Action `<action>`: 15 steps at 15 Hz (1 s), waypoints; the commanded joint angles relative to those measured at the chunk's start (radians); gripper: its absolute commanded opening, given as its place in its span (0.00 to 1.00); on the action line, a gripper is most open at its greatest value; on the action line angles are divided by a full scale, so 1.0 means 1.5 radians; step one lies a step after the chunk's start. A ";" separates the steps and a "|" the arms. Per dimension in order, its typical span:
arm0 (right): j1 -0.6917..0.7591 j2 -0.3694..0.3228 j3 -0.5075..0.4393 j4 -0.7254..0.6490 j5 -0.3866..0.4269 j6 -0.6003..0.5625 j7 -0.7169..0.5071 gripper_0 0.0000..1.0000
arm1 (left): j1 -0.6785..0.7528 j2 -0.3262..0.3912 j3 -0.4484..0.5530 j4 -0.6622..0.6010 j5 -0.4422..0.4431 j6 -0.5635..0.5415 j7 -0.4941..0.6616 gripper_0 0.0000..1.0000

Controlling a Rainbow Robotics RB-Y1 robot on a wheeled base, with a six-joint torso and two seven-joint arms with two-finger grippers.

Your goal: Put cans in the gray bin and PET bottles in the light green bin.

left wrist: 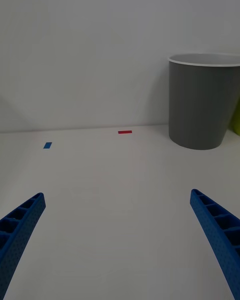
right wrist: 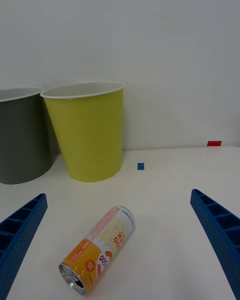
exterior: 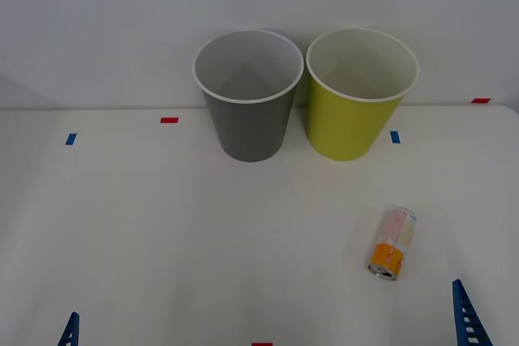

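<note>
One can [exterior: 393, 242] was seen lying on its side on the table [exterior: 162, 232], just ahead of the right gripper [right wrist: 120, 260], its long axis running roughly away from the wide-open, empty jaws and its orange end nearest them. The left gripper [left wrist: 117, 250], equally open and empty, was well apart. Two bins were counted behind: the gray bin [exterior: 247, 111] and the light green bin [exterior: 357, 107].

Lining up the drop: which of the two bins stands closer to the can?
The light green bin, on the robot's right; the can lies on its side before it. The gray bin stands farther left.
</note>
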 commanded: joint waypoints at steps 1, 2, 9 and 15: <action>0.016 0.002 0.011 -0.010 -0.009 -0.012 0.001 1.00 | 0.000 0.000 0.000 0.000 0.000 0.000 0.000 1.00; 0.016 0.002 0.012 -0.010 -0.011 -0.012 0.001 1.00 | 0.000 0.000 0.000 0.000 0.000 0.000 0.000 1.00; 0.005 0.007 0.009 -0.011 -0.011 0.034 0.006 1.00 | 0.000 0.000 0.000 0.000 0.000 0.000 0.000 1.00; -0.056 0.009 0.000 -0.117 -0.085 0.315 -0.006 1.00 | 0.000 0.000 0.000 0.000 0.000 0.000 0.000 1.00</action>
